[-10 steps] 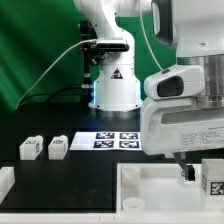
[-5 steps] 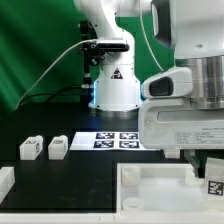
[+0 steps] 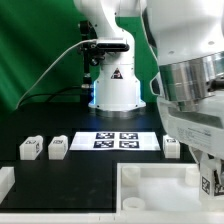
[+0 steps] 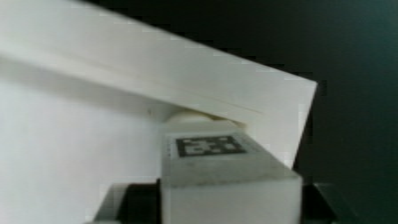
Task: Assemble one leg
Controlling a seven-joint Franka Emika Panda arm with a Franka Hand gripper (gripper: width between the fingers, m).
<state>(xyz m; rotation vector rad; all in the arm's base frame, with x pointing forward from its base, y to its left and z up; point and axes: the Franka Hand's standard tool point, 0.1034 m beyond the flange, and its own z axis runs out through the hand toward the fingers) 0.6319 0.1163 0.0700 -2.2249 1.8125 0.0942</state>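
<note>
Leg (image 4: 217,160) w/ b&w tag in fingers (image 4: 143,204), no readable text

The white glossy robot arm (image 3: 190,75) fills the upper right of the exterior frame, its rounded shells meeting at darker grey seams. Farther back, at upper centre, stands the arm's white cylindrical base (image 3: 115,88), which carries a small black triangular mark and a bluish glow low on its front. A silver and black camera sits above it, and a thin white cable (image 3: 45,78) curves away toward the left edge of the frame.
</note>
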